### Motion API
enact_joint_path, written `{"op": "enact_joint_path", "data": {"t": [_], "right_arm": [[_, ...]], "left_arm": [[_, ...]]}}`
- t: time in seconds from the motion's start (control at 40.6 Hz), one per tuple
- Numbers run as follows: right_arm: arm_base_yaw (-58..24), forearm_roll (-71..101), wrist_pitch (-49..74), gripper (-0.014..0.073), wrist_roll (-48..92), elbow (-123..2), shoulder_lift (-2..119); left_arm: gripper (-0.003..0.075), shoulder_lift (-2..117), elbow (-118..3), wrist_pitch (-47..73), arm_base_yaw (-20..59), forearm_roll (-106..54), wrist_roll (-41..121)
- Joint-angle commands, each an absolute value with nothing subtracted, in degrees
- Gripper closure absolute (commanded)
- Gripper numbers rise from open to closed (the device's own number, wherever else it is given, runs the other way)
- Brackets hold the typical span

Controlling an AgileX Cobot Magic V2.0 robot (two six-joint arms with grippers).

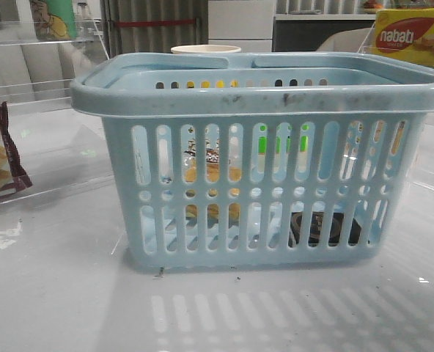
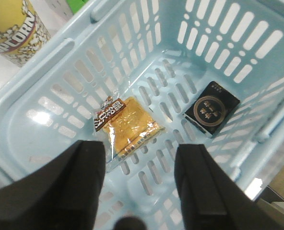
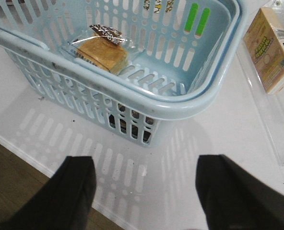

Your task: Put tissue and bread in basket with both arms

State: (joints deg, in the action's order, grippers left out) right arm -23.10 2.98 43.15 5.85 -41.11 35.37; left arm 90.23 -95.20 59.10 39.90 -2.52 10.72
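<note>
The light-blue basket (image 1: 261, 103) stands mid-table. Inside it lie the bread (image 2: 127, 122), a clear-wrapped tan-yellow pack with a dark label, and the tissue (image 2: 212, 108), a flat black pack with a ring mark. Through the slots in the front view, the bread (image 1: 213, 176) shows on the left and the tissue (image 1: 323, 229) low on the right. My left gripper (image 2: 139, 167) hangs open and empty above the basket floor, near the bread. My right gripper (image 3: 144, 184) is open and empty over the table outside the basket (image 3: 180, 103); the bread (image 3: 102, 51) shows there too.
A popcorn cup (image 2: 17, 28) stands beside the basket. A maroon-edged packet (image 1: 1, 154) lies at the left. A red-and-yellow nabati box (image 1: 413, 37) sits at the back right. A tan carton (image 3: 270, 50) lies near the basket. The table's front edge (image 3: 31, 160) is close.
</note>
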Motion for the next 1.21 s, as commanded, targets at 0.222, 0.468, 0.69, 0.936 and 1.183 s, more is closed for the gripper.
{"op": "enact_joint_path", "data": {"t": [0.222,0.468,0.69,0.936,1.183], "right_arm": [[-23.0,2.4,39.1,0.0043,6.6,-42.6,35.4],[-23.0,2.4,39.1,0.0043,6.6,-42.6,35.4],[-23.0,2.4,39.1,0.0072,6.6,-42.6,35.4],[-23.0,2.4,40.3,0.0071,6.6,-42.6,35.4],[-23.0,2.4,41.2,0.0165,6.7,-42.6,35.4]], "left_arm": [[0.0316,64.0,-76.2,51.1,40.4,-3.3,10.9],[0.0316,49.7,-60.9,48.7,40.4,-3.3,10.9],[0.0316,39.4,-51.3,46.8,40.4,-3.4,10.4],[0.0316,34.8,-45.1,42.3,40.4,-3.4,10.2],[0.0381,34.9,-44.0,39.5,40.4,-3.4,10.2]]}}
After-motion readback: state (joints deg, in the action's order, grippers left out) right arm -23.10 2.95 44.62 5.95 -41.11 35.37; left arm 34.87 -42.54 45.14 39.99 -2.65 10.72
